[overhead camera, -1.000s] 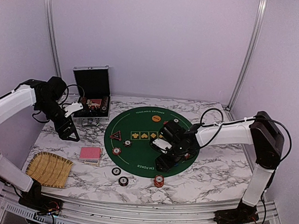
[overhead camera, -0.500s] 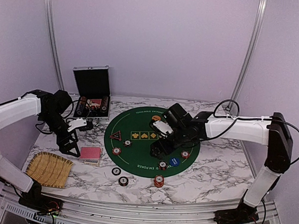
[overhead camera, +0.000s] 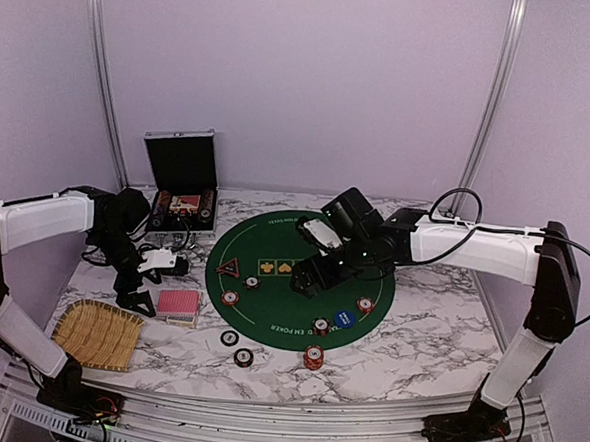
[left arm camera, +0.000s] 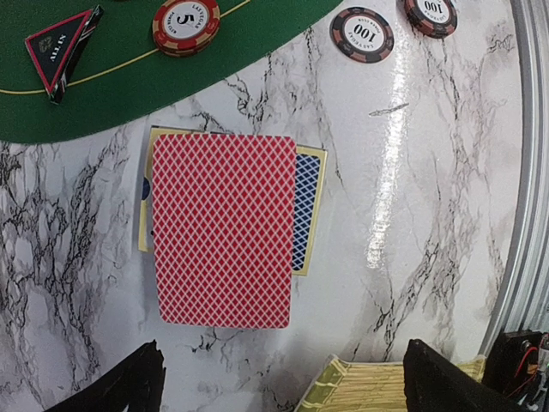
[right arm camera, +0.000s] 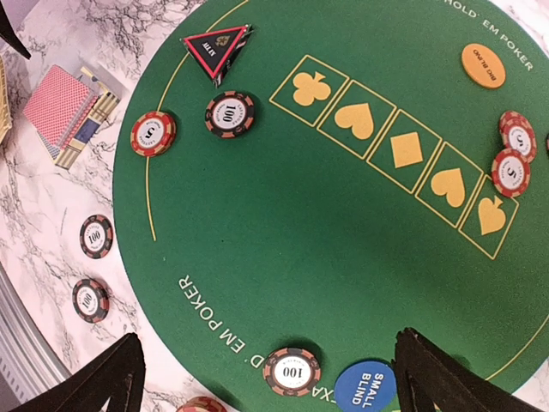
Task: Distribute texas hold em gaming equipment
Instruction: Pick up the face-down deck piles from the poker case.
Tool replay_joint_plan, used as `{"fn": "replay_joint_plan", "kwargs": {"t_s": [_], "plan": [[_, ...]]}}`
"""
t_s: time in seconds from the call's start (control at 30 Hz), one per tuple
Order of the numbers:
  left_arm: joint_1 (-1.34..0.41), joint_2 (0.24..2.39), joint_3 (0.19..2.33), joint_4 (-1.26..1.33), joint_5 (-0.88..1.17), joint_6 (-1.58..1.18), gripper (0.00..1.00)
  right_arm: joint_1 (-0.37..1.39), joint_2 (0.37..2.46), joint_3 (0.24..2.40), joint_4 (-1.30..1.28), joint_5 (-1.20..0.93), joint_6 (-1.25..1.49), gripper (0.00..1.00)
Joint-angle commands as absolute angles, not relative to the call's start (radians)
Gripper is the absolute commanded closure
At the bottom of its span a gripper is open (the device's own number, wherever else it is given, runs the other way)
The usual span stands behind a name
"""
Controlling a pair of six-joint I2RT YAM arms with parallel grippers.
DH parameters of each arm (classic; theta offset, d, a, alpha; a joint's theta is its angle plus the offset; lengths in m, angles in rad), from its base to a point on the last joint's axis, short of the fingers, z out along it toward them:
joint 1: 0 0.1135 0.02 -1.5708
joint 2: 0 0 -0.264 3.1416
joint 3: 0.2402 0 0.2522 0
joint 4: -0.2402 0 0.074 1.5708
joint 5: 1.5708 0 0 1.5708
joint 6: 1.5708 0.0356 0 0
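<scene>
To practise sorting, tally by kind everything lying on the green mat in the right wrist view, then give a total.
Red 5 chips: 3
Dark 100 chips: 2
Round blind buttons, orange and blue: 2
Triangular all-in marker: 1
Total: 8

Card deck (overhead camera: 178, 304) left of mat (overhead camera: 270, 302); tray (overhead camera: 98, 334) before deck; case (overhead camera: 183, 164) behind; two chips (overhead camera: 229, 337) before mat.

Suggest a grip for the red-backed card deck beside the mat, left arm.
Probably come straight down and pinch the deck across its two long edges, near mid-length. It lies flat on a card box on the marble table, so only the edges are exposed. The left gripper is open, its jaws oriented across that narrower width.
</scene>
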State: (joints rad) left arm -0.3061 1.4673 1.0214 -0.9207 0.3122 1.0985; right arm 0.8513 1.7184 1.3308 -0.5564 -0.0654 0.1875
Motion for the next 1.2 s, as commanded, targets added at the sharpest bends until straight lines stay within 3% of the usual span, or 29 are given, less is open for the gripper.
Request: {"fn": "replay_joint_plan", "kwargs": {"t_s": [0.0,1.17], "plan": [[-0.307,1.525,1.073,-0.901,0.307,1.192,0.01,0.839,1.694,1.356,-0.548,-0.071,0.217,0.01],[-0.351,1.652,1.072,-0.826,0.23,1.24,0.01,0.816,1.658,1.329,-0.551,-0.092,0.218,0.01]]}}
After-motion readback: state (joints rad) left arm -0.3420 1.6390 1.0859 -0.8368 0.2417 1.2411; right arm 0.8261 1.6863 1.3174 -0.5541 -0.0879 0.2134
